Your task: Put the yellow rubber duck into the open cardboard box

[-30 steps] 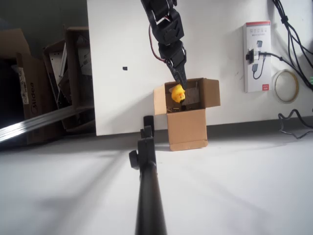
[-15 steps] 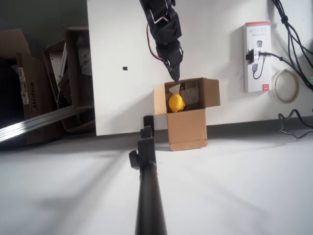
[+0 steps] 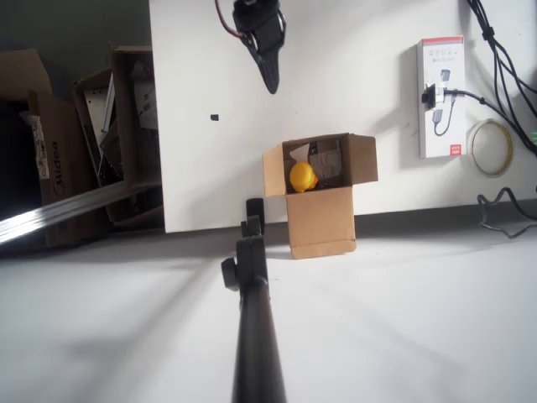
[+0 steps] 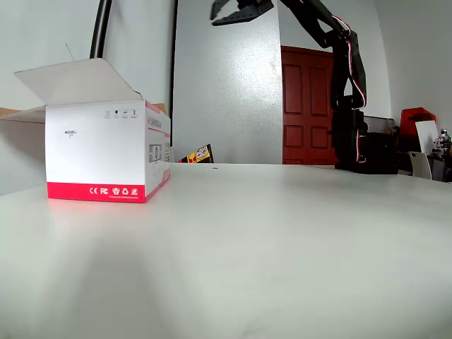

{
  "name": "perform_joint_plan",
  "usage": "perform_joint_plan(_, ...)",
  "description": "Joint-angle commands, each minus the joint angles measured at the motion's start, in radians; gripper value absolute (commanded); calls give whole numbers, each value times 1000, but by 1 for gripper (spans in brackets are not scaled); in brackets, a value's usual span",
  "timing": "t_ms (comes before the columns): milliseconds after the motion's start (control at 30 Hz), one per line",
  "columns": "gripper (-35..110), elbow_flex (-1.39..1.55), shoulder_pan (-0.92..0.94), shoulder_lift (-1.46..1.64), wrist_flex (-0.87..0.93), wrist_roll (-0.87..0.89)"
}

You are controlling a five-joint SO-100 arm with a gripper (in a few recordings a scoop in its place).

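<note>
From above, the small bright-yellow rubber duck (image 3: pixel 303 176) sits inside the light-brown corrugated cardboard box (image 3: pixel 321 220) with splayed flaps, near its left wall, so the drop looks done. The black robot hand (image 3: pixel 270 78) hangs well apart over the white worktop (image 3: pixel 361 92), carrying nothing. Little seems likely to go wrong, unless the arm dips and knocks the light box. At the low fixed camera, the hand (image 4: pixel 229 13) has its fingers parted, empty.
</note>
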Motion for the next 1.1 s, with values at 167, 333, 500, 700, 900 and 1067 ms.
perform_joint_plan(167,-1,129,98,301,69,8)
perform_joint_plan(333,-1,330,114,509,64,9)
perform_joint_plan(500,-1,499,153,698,55,18)
perform_joint_plan(700,-1,703,241,900,23,9)
perform_joint_plan(900,-1,985,264,1098,-55,9)
perform_joint_plan(1067,-1,1197,287,1229,-127,5)
